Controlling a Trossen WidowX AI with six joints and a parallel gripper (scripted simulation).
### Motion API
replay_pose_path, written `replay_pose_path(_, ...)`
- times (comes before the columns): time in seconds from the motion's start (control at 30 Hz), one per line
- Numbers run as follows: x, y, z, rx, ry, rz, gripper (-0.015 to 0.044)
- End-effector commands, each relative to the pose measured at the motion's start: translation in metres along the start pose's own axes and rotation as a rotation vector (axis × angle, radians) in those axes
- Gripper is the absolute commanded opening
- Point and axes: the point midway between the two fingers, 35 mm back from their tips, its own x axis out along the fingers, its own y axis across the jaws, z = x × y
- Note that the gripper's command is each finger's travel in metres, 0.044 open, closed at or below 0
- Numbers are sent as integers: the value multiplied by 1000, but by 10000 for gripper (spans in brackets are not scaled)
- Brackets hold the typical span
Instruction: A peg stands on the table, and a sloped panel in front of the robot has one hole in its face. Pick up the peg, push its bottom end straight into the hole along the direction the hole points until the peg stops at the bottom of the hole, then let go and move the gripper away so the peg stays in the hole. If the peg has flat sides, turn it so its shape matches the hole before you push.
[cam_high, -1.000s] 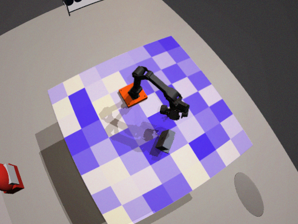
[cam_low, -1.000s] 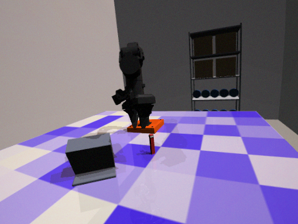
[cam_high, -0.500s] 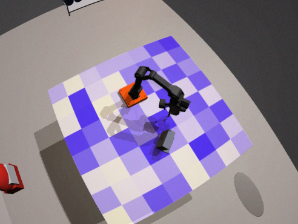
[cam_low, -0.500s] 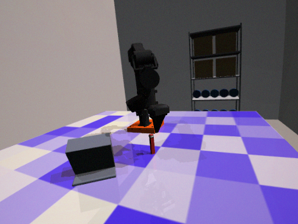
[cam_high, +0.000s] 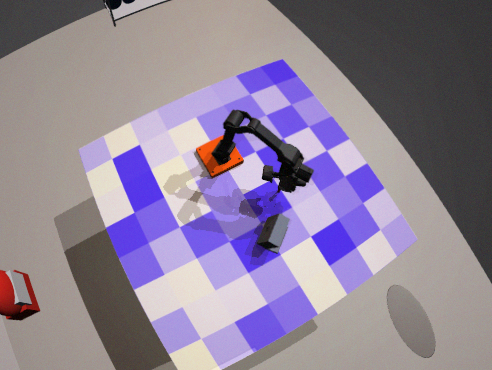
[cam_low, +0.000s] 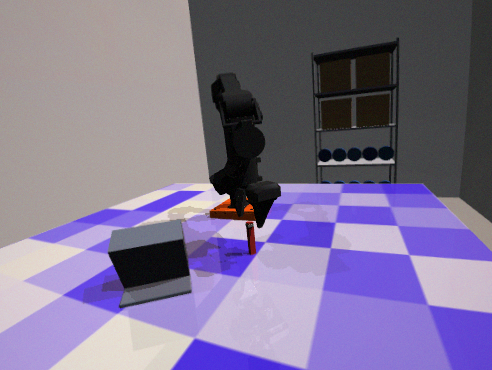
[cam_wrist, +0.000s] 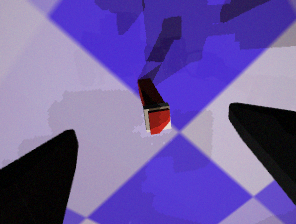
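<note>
The red peg (cam_low: 252, 241) (cam_wrist: 159, 119) stands upright on the table; it has flat sides and a squarish top with a pale rim. My gripper (cam_low: 250, 220) is open and empty, its fingertips just above the peg's top in the exterior view. In the wrist view the peg's top shows between the two wide-apart black fingers, with a gap on each side. The grey sloped panel block (cam_high: 274, 233) (cam_low: 149, 264) stands apart from the peg, toward the exterior camera. Its hole does not show in any view.
The orange base plate (cam_high: 232, 164) (cam_low: 219, 214) of the arm lies behind the peg as seen from the exterior view. The table (cam_high: 195, 280) (cam_low: 370, 310) has a blue, lilac and cream checker pattern. A shelf rack (cam_low: 356, 163) stands far behind it.
</note>
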Motion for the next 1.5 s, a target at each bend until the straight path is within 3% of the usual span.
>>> replay_pose_path(0.0,8,-1,0,3,1,-4,440)
replay_pose_path(0.83,45,-3,0,3,0,-5,440)
replay_pose_path(1.33,41,-2,0,5,1,-3,46)
replay_pose_path(1.47,41,-2,0,5,1,-3,20)
